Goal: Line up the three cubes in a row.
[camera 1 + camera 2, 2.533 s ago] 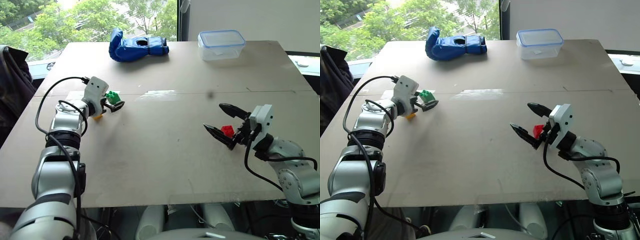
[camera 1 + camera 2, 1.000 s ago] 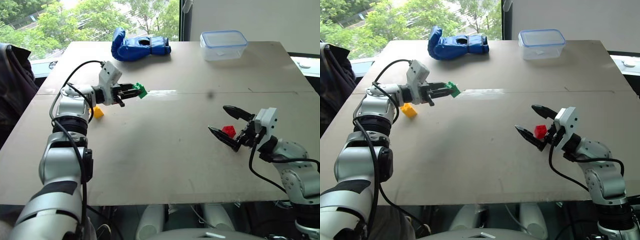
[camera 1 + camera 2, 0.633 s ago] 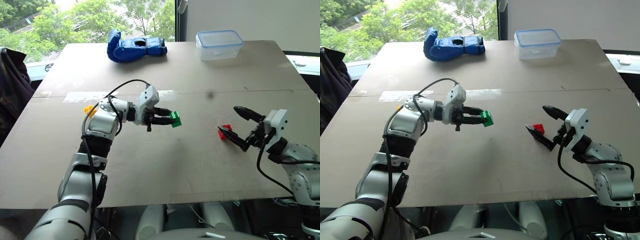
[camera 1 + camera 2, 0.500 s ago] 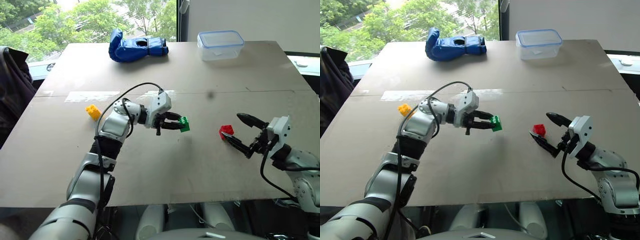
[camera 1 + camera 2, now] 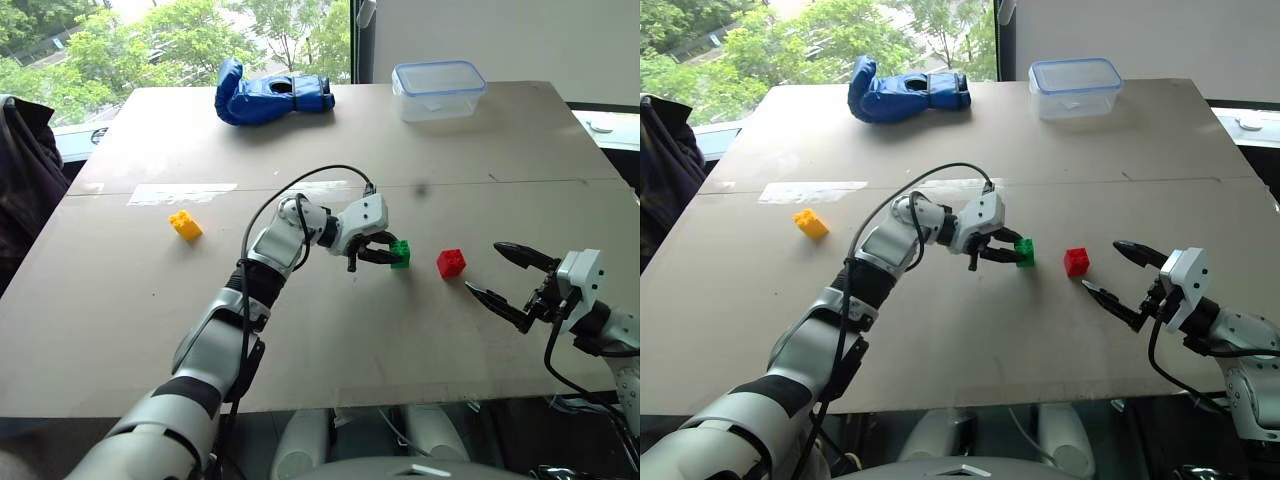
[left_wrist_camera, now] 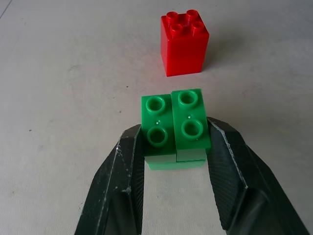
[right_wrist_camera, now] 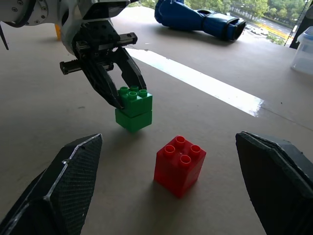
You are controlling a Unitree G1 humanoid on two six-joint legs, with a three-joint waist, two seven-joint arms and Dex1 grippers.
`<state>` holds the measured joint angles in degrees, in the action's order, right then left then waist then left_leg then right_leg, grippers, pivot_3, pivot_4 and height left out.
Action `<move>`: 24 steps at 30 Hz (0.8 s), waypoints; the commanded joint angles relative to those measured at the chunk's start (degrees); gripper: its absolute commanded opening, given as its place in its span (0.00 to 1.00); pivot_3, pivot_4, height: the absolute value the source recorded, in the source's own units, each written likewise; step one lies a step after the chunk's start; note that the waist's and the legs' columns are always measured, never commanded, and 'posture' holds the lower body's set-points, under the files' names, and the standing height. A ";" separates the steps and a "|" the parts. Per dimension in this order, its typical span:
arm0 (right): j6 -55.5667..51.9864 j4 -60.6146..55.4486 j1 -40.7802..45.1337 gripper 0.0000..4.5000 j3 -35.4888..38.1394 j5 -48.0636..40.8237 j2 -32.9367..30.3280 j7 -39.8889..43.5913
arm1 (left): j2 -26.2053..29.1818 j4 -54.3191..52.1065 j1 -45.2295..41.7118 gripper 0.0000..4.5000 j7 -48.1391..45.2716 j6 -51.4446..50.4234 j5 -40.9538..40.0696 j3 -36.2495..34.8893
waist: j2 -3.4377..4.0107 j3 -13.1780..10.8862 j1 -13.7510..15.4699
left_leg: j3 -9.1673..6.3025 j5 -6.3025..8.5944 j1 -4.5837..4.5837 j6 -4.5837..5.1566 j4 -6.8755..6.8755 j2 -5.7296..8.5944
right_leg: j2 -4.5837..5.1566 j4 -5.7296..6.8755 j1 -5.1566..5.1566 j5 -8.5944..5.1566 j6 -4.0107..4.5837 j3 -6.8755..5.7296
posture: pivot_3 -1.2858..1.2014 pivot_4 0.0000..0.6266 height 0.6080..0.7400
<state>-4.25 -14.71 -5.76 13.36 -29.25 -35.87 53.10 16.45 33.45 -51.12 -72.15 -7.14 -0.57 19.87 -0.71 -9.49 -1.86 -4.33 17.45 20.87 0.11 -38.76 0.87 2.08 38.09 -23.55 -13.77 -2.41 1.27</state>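
1. The green cube (image 6: 175, 125) is gripped between the 2 fingers of the left end effector (image 5: 385, 252), low over the middle of the tabletop (image 5: 300, 320); contact with the surface cannot be told.
2. The red cube (image 5: 451, 263) is seen standing on the tabletop just beside the green cube.
3. The right end effector (image 5: 512, 283) is spread wide and empty, near the red cube.
4. The yellow cube (image 5: 185, 224) is seen well apart, toward the left.

- The left gripper (image 5: 392, 256) carries the green cube (image 5: 401, 252) from nine o'clock to centre, beside the red cube (image 5: 451, 262).
- The right gripper (image 5: 508, 282) backs off toward four o'clock.
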 commanded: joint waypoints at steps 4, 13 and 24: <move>1.25 -1.83 -0.27 1.00 1.45 -0.13 0.17 -0.72 | -0.08 -8.47 3.11 0.27 1.22 -3.17 1.14 2.00 | 0.00 0.00 0.05 | -0.06 0.00 -0.01 0.00 0.00 -0.01 | 0.01 0.00 0.00 0.00 0.00 0.05 | 0.52 0.24 1.00; 1.14 -2.06 0.17 1.00 0.90 -0.34 0.32 -1.16 | -0.41 -12.88 5.74 0.27 3.20 -6.07 1.74 3.01 | 0.01 0.01 0.44 | -0.09 0.00 -0.04 0.00 0.00 -0.01 | 0.00 0.01 0.01 0.00 0.00 0.06 | 0.52 0.24 1.00; -1.04 -3.08 -0.41 1.00 0.05 -1.68 -0.75 1.38 | 0.28 -15.64 7.46 0.27 3.48 -6.29 2.17 4.79 | 0.02 0.01 1.10 | -0.09 0.00 -0.05 -0.01 0.00 -0.01 | 0.00 0.00 0.01 0.00 0.00 0.06 | 0.52 0.24 1.00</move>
<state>-5.43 -15.89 -5.98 13.18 -30.40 -35.74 53.61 16.50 19.01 -44.27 -68.31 -13.28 1.12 23.34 -0.69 -9.48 -0.76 -4.42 17.45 20.82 0.10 -38.76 0.86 2.08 38.09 -23.54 -13.77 -2.41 1.33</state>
